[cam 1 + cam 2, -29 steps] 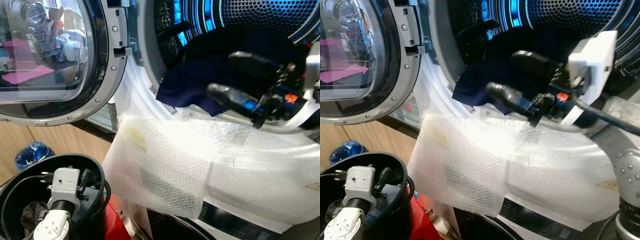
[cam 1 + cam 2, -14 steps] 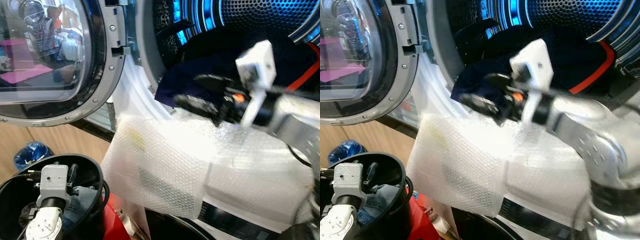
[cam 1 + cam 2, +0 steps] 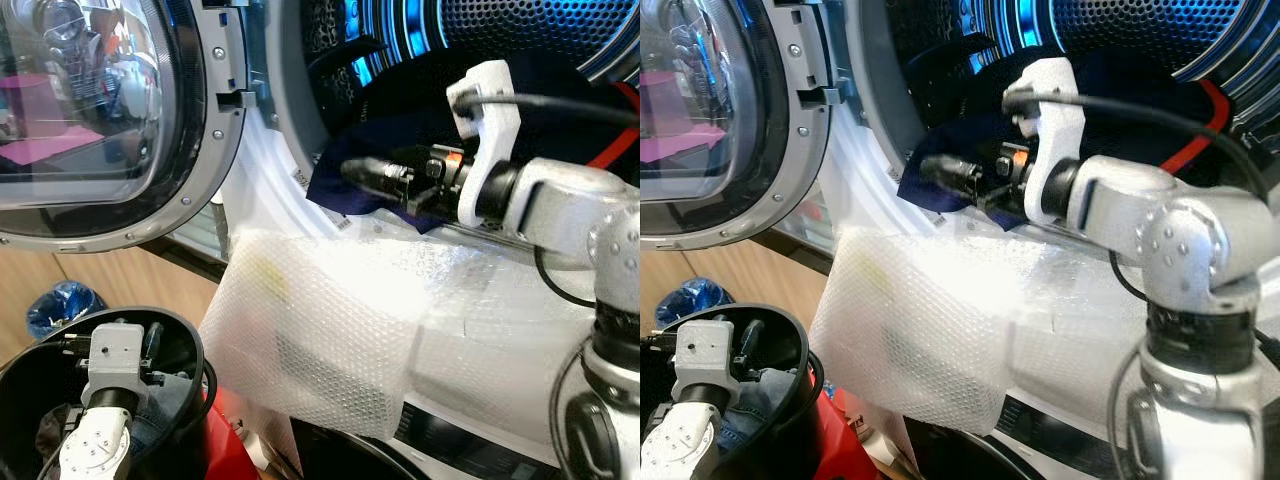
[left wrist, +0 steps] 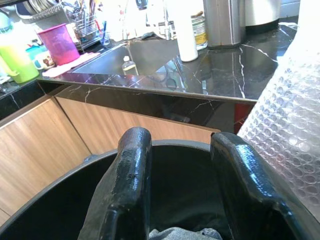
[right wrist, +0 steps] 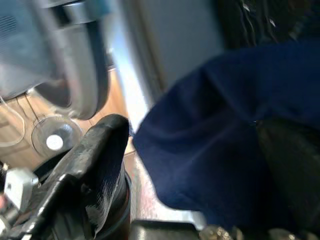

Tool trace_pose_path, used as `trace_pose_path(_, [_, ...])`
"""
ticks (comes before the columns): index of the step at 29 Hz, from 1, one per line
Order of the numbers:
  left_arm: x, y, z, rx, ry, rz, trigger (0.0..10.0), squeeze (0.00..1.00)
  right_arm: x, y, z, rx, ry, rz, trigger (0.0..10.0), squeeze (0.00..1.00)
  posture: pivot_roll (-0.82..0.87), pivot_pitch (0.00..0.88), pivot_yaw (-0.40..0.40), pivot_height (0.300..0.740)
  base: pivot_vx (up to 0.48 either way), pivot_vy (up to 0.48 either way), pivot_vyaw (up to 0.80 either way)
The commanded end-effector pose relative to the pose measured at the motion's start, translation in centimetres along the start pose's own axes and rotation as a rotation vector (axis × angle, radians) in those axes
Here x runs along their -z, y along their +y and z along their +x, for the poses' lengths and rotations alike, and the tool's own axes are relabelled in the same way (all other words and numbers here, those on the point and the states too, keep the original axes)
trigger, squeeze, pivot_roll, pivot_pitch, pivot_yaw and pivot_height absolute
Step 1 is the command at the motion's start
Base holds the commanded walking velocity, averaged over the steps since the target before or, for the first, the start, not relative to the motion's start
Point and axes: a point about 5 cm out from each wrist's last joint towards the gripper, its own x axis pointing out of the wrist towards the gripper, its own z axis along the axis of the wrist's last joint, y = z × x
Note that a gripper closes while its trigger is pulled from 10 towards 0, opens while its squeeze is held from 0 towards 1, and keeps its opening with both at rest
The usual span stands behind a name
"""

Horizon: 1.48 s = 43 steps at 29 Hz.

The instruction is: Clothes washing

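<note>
A dark navy garment [image 3: 325, 188] hangs out of the washer drum [image 3: 520, 30] over the lower rim of its opening. My right gripper [image 3: 355, 180] reaches across the opening to the garment's left hanging edge. It is open, and in the right wrist view the navy cloth [image 5: 210, 130] lies between the two spread fingers [image 5: 100, 165]. My left gripper [image 4: 185, 190] hangs open inside a black bucket [image 3: 190, 345], with nothing between its fingers. Blue denim cloth [image 3: 150, 425] lies lower in the bucket.
The washer's round glass door [image 3: 100, 120] stands open to the left. Bubble wrap [image 3: 330, 310] drapes over the washer's front below the opening. A blue bag [image 3: 60, 305] lies on the floor behind the bucket. A black marble counter [image 4: 215, 70] with a sink runs beyond.
My right arm has swung left across the washer opening, carrying the gripper from the garment's right side to its left edge. The left gripper stays in the bucket.
</note>
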Motion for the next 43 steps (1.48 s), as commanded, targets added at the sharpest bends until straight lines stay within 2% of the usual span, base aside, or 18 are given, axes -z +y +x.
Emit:
trace_pose_path(1, [0.1, 0.1, 0.1, 0.000, 0.005, 0.006, 10.0, 0.00, -0.8, -0.4, -0.2, 0.039, -0.021, 0.014, 10.0, 0.00, 0.02, 0.000, -0.026, 0.740, 0.000, 0.000, 0.00])
trace_pose_path(7, [0.2, 0.1, 0.1, -0.002, 0.008, 0.008, 10.0, 0.00, -0.9, -1.6, 0.7, 0.123, -0.001, 0.069, 10.0, 0.00, 0.02, 0.000, -0.027, 0.740, 0.000, 0.000, 0.00])
trace_pose_path(9, [0.2, 0.3, 0.1, -0.009, 0.009, 0.010, 10.0, 0.00, -1.6, -3.4, 1.0, 0.235, -0.029, 0.103, 10.0, 0.00, 0.03, 0.000, -0.027, 0.740, 0.000, 0.000, 0.00])
trace_pose_path(11, [0.1, 0.3, 0.1, -0.009, 0.009, 0.011, 10.0, 0.00, -2.2, -4.4, 0.8, 0.292, -0.060, 0.118, 10.0, 0.00, 0.03, 0.000, -0.028, 0.740, 0.000, 0.000, 0.00])
trace_pose_path(12, [0.1, 0.3, 0.1, -0.011, 0.009, 0.011, 10.0, 0.00, -2.9, -5.9, 0.4, 0.383, -0.103, 0.112, 10.0, 0.00, 0.03, 0.000, -0.028, 0.740, 0.000, 0.000, 0.00])
trace_pose_path(16, [0.1, 0.3, 0.1, -0.013, 0.009, 0.015, 10.0, 0.00, -4.5, -9.2, -0.9, 0.593, -0.195, 0.106, 10.0, 0.00, 0.03, 0.000, -0.026, 0.740, 0.000, 0.000, 0.00])
trace_pose_path(19, [0.0, 0.4, 0.1, -0.014, 0.009, 0.018, 10.0, 0.00, -4.9, -9.9, -1.2, 0.646, -0.220, 0.099, 10.0, 0.00, 0.03, 0.000, -0.026, 0.740, 0.000, 0.000, 0.00])
trace_pose_path(21, [0.0, 0.4, 0.1, -0.017, 0.010, 0.020, 10.0, 0.00, -5.3, -10.9, -1.6, 0.731, -0.245, 0.058, 10.0, 0.00, 0.04, 0.000, -0.027, 0.740, 0.000, 0.000, 0.00])
trace_pose_path(24, [0.0, 0.5, 0.2, -0.016, 0.009, 0.023, 10.0, 0.00, -5.4, -11.4, -1.7, 0.784, -0.250, 0.017, 10.0, 0.00, 0.04, 0.000, -0.022, 0.740, 0.000, 0.000, 0.00])
trace_pose_path(28, [-0.1, 0.5, 0.3, -0.017, 0.008, 0.024, 10.0, 0.00, -5.0, -12.3, -1.6, 0.852, -0.249, -0.010, 10.0, 0.00, 0.03, 0.000, -0.022, 0.740, 0.000, 0.000, 0.00])
trace_pose_path(29, [-0.1, 0.4, 0.3, -0.014, 0.008, 0.024, 10.0, 0.00, -4.6, -12.9, -1.6, 0.910, -0.264, -0.009, 10.0, 0.00, 0.03, 0.000, -0.021, 0.740, 0.000, 0.000, 0.00])
trace_pose_path(33, [-0.2, 0.2, 0.4, -0.007, 0.008, 0.024, 10.0, 0.00, -4.5, -13.4, -1.9, 0.992, -0.305, -0.017, 10.0, 0.00, 0.03, 0.000, -0.021, 0.740, 0.000, 0.000, 0.00])
trace_pose_path(37, [-0.3, 0.0, 0.3, -0.003, 0.007, 0.021, 10.0, 0.00, -4.8, -12.9, -1.2, 0.941, -0.367, 0.040, 10.0, 0.00, 0.05, 0.000, -0.020, 0.740, 0.000, 0.000, 0.00])
trace_pose_path(39, [-0.2, 0.0, 0.2, -0.009, 0.011, 0.016, 10.0, 0.00, -4.9, -11.8, 0.0, 0.809, -0.362, 0.039, 10.0, 0.00, 0.05, 0.000, -0.023, 0.740, 0.000, 0.000, 0.00])
trace_pose_path(40, [-0.2, 0.0, 0.2, -0.009, 0.012, 0.016, 10.0, 0.00, -4.9, -11.7, 0.1, 0.796, -0.362, 0.042, 10.0, 0.00, 0.05, 0.000, -0.026, 0.740, 0.000, 0.000, 0.00])
trace_pose_path(41, [-0.1, 0.0, 0.2, -0.008, 0.013, 0.015, 10.0, 0.00, -5.3, -11.0, 0.7, 0.689, -0.378, 0.047, 10.0, 0.00, 0.05, 0.000, -0.026, 0.740, 0.000, 0.000, 0.00])
trace_pose_path(43, [-0.1, -0.1, 0.1, -0.007, 0.013, 0.014, 10.0, 0.00, -5.7, -10.2, 1.2, 0.565, -0.408, 0.070, 10.0, 0.00, 0.04, 0.000, -0.029, 0.740, 0.000, 0.000, 0.00])
